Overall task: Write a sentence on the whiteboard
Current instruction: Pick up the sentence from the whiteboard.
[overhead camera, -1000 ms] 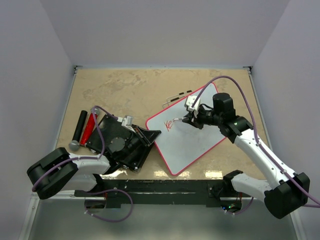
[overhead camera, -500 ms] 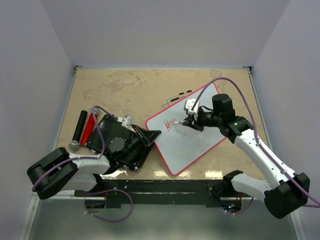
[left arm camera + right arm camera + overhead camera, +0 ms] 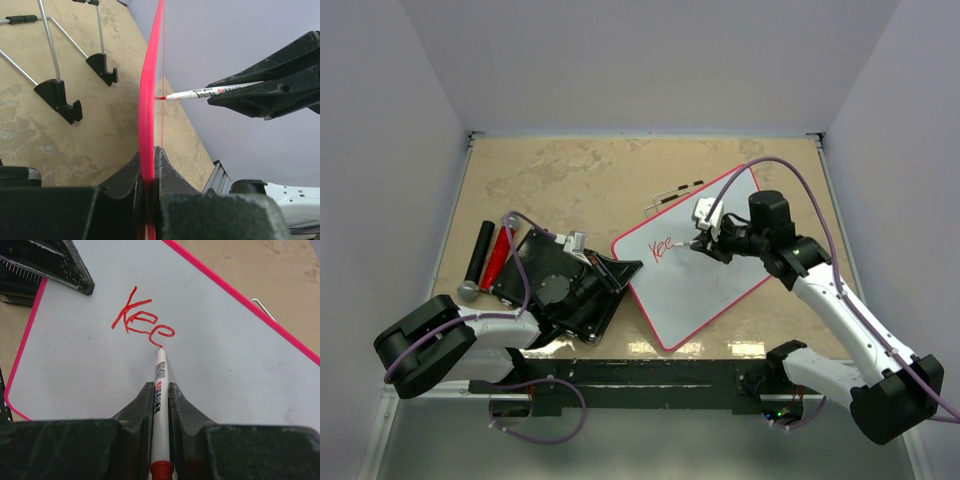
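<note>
The whiteboard (image 3: 705, 275) lies tilted on the table, white with a thin red rim. Red letters "Kee" (image 3: 662, 247) stand near its upper left; they also show in the right wrist view (image 3: 142, 322). My right gripper (image 3: 705, 243) is shut on a white marker with a red tip (image 3: 159, 390), whose tip touches the board just after the last "e". My left gripper (image 3: 620, 272) is shut on the whiteboard's red rim (image 3: 149, 125) at its left corner. The marker (image 3: 210, 92) and the right gripper show edge-on in the left wrist view.
A black ribbed slab (image 3: 560, 285) lies under the left gripper. A black cylinder (image 3: 479, 252) and a red one (image 3: 498, 255) lie at the far left. A wire stand with black clips (image 3: 675, 192) sits behind the board; its feet (image 3: 60, 97) show in the left wrist view.
The right gripper has moved rightward along the board with the marker. The writing has grown from "Ke" to "Kee". The left arm has not moved.
</note>
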Available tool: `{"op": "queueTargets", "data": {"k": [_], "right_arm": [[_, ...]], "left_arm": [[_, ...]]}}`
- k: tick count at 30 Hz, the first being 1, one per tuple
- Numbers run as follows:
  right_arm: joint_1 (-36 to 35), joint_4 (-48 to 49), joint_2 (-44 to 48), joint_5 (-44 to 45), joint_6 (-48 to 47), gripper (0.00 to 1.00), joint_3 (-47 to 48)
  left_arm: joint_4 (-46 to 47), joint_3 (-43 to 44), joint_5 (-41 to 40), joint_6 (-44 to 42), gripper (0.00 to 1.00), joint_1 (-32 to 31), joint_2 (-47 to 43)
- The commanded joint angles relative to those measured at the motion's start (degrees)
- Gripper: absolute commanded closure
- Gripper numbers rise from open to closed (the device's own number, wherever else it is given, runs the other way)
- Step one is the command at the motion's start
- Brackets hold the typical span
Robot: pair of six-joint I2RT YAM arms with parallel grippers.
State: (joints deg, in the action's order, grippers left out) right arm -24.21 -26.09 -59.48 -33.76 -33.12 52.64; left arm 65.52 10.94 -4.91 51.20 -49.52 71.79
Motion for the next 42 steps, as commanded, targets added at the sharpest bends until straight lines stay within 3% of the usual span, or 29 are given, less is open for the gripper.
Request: {"op": "queueTargets", "data": {"k": [1,25,42], "right_arm": [[2.05,2.09,2.0,-1.04,0.96,1.0,0.97],[3.38,6.66,-1.86,-2.8,4.21,1.0,1.41],[3.46,-4.31,-0.55,-2.54,-4.05,1.0,0.09]], "left_arm": [[4.36,1.63,1.13,-4.79,1.0,-0.23,-0.25],[4.8,1.72,1.57,-4.62,1.0,-0.23,0.54],[4.88,1.37,1.39,-4.71,1.0,-0.14,0.46]]}}
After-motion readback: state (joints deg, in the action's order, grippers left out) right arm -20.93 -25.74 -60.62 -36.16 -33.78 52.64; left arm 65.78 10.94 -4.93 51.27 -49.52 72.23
